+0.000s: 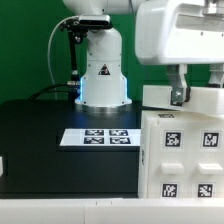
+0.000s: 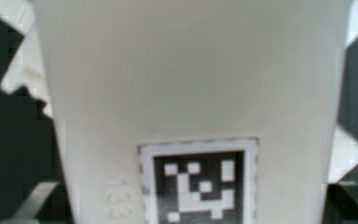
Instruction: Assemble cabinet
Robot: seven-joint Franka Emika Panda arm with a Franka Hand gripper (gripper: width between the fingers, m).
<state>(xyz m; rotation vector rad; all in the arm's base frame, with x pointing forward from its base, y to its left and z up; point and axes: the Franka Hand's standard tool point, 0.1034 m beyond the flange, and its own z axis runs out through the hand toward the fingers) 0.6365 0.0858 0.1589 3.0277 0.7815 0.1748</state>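
A big white cabinet box with several black-and-white tags on its front stands at the exterior view's right on the black table. My gripper holds a separate white block over its top, with one dark finger against the held block's side. In the wrist view the held white block with one tag fills the picture and runs down between the jaws of my gripper. The jaws stand on either side of the block and look closed on it.
The marker board lies flat mid-table, in front of the white robot base. A small white piece shows at the exterior view's left edge. The black table ends in a pale front edge.
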